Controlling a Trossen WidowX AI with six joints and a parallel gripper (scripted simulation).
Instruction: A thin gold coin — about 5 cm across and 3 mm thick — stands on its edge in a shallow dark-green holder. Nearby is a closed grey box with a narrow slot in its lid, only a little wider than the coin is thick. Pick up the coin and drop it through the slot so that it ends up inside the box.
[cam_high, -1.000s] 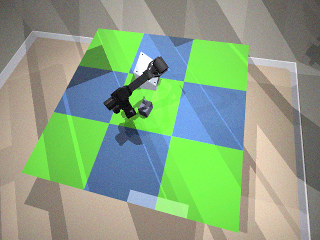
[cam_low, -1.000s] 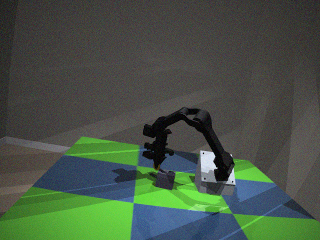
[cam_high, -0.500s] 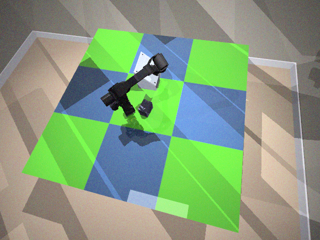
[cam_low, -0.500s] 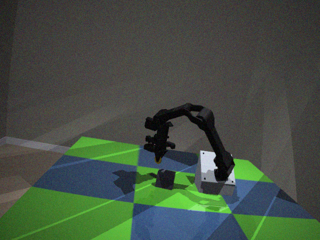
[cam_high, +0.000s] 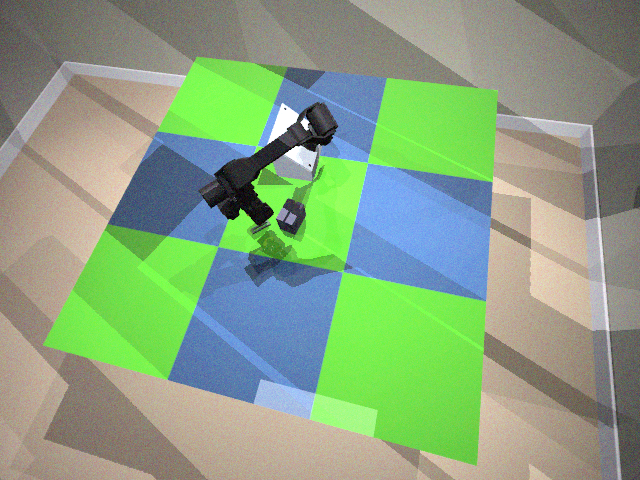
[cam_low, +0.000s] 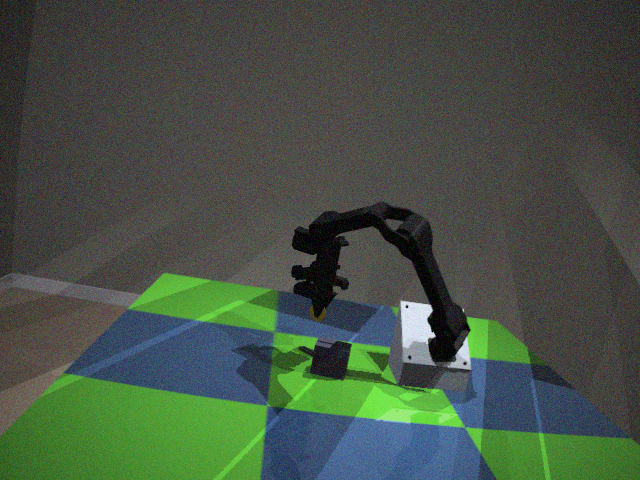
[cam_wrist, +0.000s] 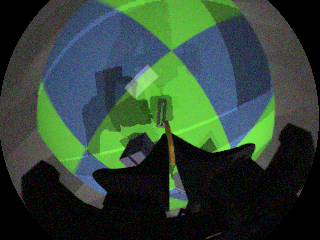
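Note:
My gripper (cam_high: 264, 222) (cam_low: 318, 314) (cam_wrist: 167, 136) is shut on the gold coin (cam_low: 312, 313) (cam_wrist: 171, 147), which stands edge-on between the fingertips and juts out below them. Coin and fingers hang in the air above the holder (cam_high: 260, 228) (cam_wrist: 159, 113), a small shallow piece with a thin groove; the groove looks empty in the wrist view. The closed grey box (cam_high: 291, 217) (cam_low: 330, 361) (cam_wrist: 141, 147) stands on the table beside the holder, its narrow slot showing as a dark line across the lid. I cannot make out the coin in the top view.
The arm's base stands by a white-topped grey block (cam_high: 279, 124) (cam_low: 412, 330) behind the box. The table top (cam_high: 403, 361) (cam_low: 129, 434) is checkered green and blue, with strong shadows and light streaks. A pale rectangle (cam_high: 343, 413) lies at its front edge.

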